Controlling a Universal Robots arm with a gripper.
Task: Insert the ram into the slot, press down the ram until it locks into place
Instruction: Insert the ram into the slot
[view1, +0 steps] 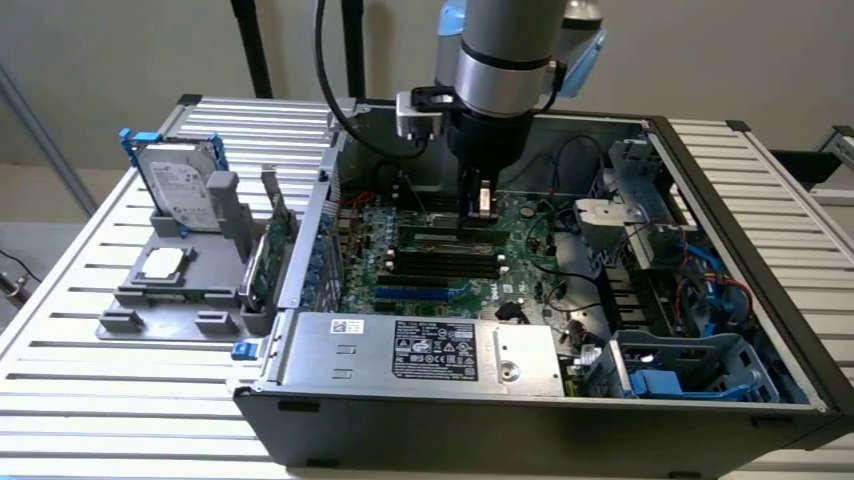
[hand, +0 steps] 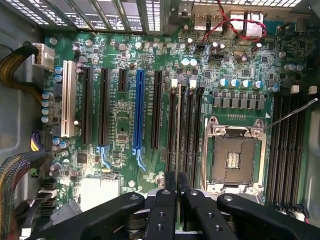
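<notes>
While my claw (hand: 176, 177) pinches the ram (hand: 179, 120) by its upper edge, it stands upright just above the slot (hand: 173, 125), which lies between the blue slot (hand: 139, 110) and the processor socket (hand: 233, 157).

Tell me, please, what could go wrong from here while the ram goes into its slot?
1. The gripper holds the ram near its middle; a push may seat one end only and leave it tilted.
2. Empty slots lie close beside it; a small sideways error could land it on the wrong one.
3. The open CPU socket is nearby; a slip might hit its bare contacts.
</notes>
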